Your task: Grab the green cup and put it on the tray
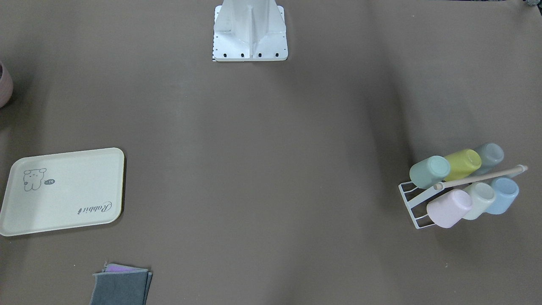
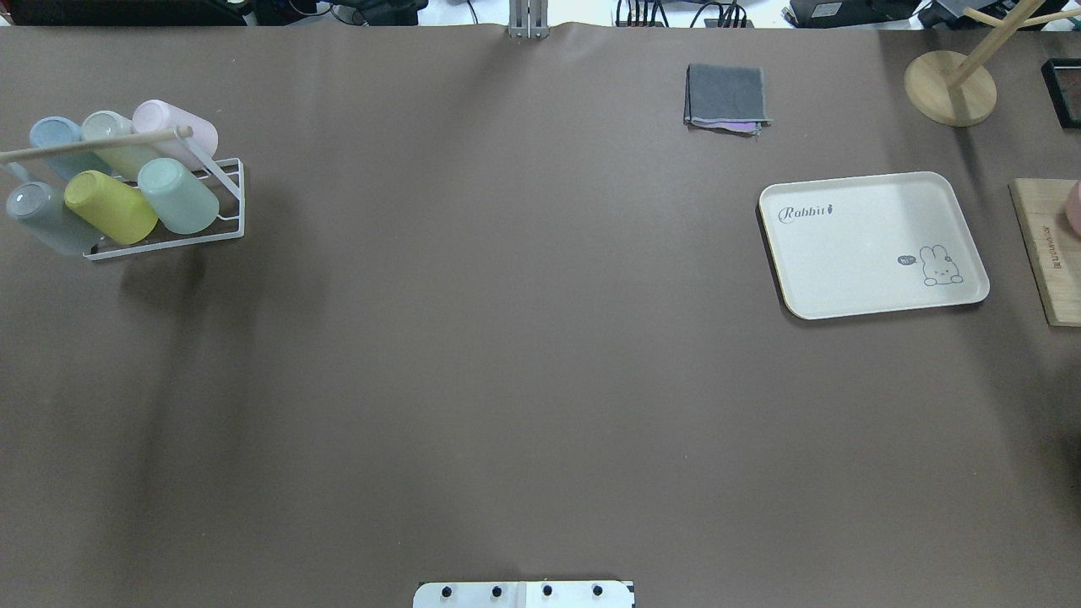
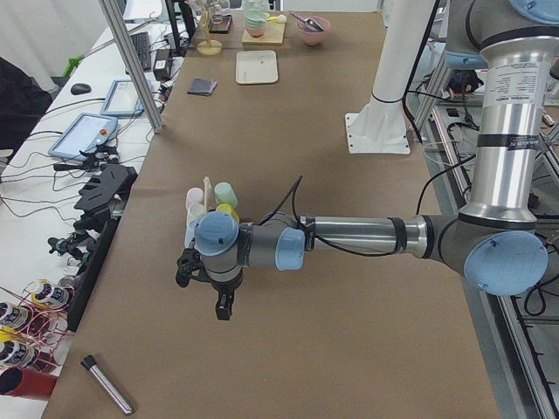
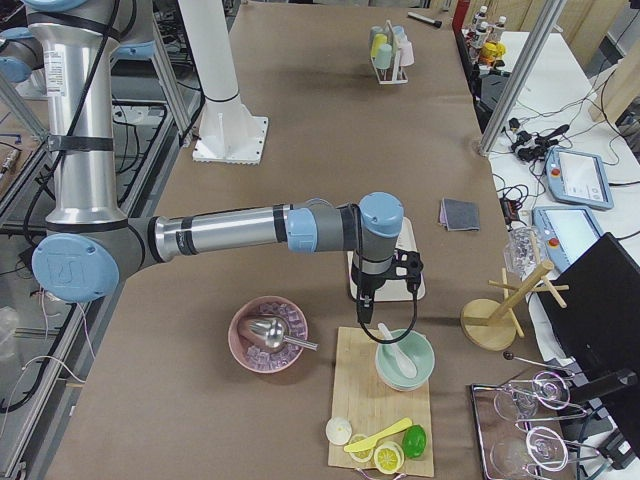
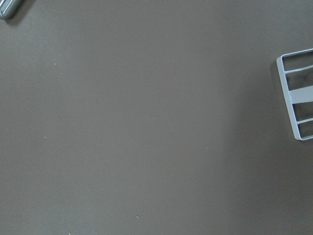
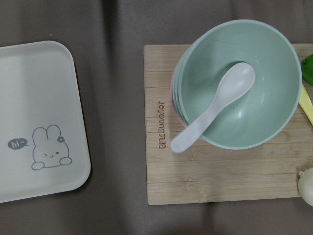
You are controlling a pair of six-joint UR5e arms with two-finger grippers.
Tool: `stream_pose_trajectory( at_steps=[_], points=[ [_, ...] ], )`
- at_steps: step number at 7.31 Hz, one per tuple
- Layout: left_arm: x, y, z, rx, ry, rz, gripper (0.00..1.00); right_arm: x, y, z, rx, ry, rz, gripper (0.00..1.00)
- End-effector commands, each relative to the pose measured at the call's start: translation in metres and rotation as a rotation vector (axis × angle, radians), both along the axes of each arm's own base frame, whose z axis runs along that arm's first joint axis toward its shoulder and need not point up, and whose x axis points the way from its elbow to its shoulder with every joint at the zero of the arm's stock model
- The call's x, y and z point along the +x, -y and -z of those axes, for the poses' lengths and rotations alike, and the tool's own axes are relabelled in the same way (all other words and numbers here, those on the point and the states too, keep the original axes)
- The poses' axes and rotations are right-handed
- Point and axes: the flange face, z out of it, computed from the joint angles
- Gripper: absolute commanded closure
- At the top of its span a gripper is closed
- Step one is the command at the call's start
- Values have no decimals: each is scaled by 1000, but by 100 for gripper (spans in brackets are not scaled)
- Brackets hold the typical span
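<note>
Green cup (image 2: pixel 179 196) is seen tilted on a white wire rack (image 5: pixel 299 94) near the far-left corner of the table (image 2: pixel 507 380), in the row of three facing the robot's edge, at the end nearest the table's middle. It is set just beside a yellow-green cup (image 2: pixel 110 205), with a grey-green cup (image 2: pixel 46 215) past that. Pink cup (image 2: pixel 173 127), pale cream cup (image 2: pixel 114 139) and blue cup (image 2: pixel 55 139) are racked in the far row, with a wooden rod (image 2: pixel 93 143) running over the rack. Tray (image 2: pixel 874 245) is laid flat toward the right end of the table, well apart from the rack, nothing on it; bunny drawing and "Rabbit" script are visible. Folded grey cloth (image 2: pixel 726 95) is placed near the far edge. Left gripper (image 3: pixel 203 295) is held above bare table at the left end, pointed down, near the rack; the state of the jaws cannot be told, as it shows only in the side view. Right gripper (image 4: pixel 385 300) is held above the right end, over the gap between tray and a wooden board (image 6: pixel 220 181); jaws likewise cannot be told. A green bowl (image 6: pixel 254 63) with a white spoon (image 6: pixel 215 107) inside is seated on the board.
</note>
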Motion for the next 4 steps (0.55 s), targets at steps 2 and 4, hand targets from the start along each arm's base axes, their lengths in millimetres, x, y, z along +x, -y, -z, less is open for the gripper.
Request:
stream_pose_trajectory(
  at_steps=[2,4],
  points=[
    [1,0,0,-2,-1,-1,1,0,3,2,21,0,-10,0],
    [1,0,-2,-5,-1,-1,1,0,3,10,43,3,-4,0]
  ],
)
